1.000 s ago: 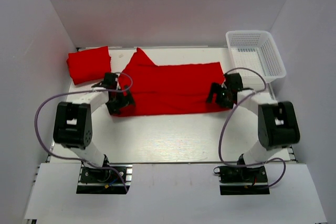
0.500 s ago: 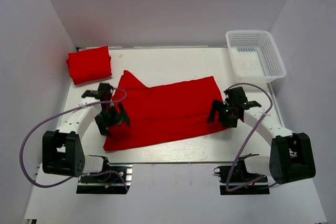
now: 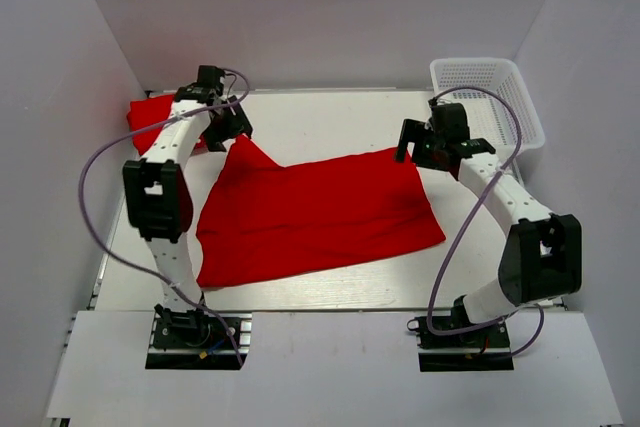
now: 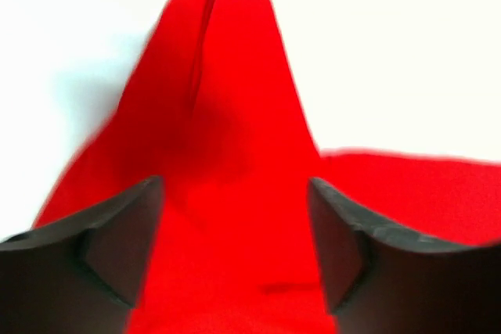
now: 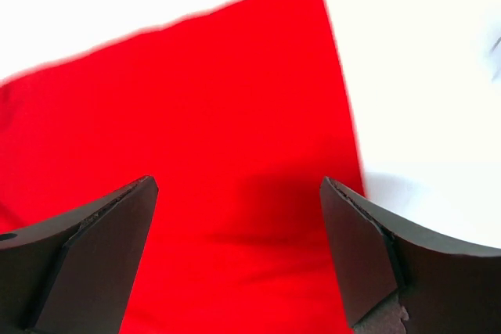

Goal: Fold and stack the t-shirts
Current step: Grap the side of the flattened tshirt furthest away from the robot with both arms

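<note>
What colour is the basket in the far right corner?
White, with a lattice pattern; the basket shows best in the top external view.

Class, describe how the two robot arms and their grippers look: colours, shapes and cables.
Both the left arm and right arm have white links joined by chunky black joint housings. A thin purple cable loops alongside each. The left gripper and right gripper each have two dark, blunt, wedge-shaped fingers.
</note>
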Controlling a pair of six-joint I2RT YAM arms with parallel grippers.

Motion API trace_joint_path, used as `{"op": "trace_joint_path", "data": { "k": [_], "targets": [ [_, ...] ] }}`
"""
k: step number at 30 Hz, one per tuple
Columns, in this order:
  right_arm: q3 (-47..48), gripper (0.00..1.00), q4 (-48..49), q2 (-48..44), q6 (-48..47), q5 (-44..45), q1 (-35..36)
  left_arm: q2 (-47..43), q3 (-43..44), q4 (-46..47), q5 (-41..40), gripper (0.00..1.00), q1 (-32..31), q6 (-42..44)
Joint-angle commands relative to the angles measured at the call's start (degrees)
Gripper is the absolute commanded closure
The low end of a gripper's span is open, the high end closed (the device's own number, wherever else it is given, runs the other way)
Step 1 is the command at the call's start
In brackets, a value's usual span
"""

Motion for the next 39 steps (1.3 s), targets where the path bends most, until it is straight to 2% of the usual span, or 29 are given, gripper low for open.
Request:
{"op": "trace_joint_path", "data": {
  "k": [1,6,15,23,27,33,37,39],
  "targets": [
    [5.79,0.1,3.19,4.02,0.09,6.44,-0.18,8.52,10.29,-2.79,-2.12,0.2,0.46,1.65],
    [11.86,0.1,2.93,10.44,0.0,8.82,-0.36,18.63,17.87,-4.03,-2.39,0.35,0.46,2.88],
    [18.45,0.1,1.08,19.14,0.44,8.3,-0.71,19.88,14.0,-0.17,-5.81,0.36,0.46,3.4],
    [23.37,0.1,0.12,23.46,0.62,7.59,-1.23,22.51,12.15,2.21,-4.76,0.5,0.46,3.4],
    [25.22,0.1,-0.67,25.83,0.36,7.42,-1.24,22.52,11.1,4.32,-2.13,0.52,0.46,3.4],
    [27.15,0.1,-0.85,27.77,0.18,6.89,-1.67,23.13,11.1,5.46,-0.28,0.68,0.99,2.88],
    [27.59,0.1,-1.03,29.0,-0.26,6.89,-1.5,23.13,13.2,5.47,0.25,0.85,0.99,2.88],
    [27.86,0.1,-1.12,29.44,-0.52,6.89,-1.59,23.13,13.21,5.47,0.77,0.9,0.99,2.88]
  ]
}}
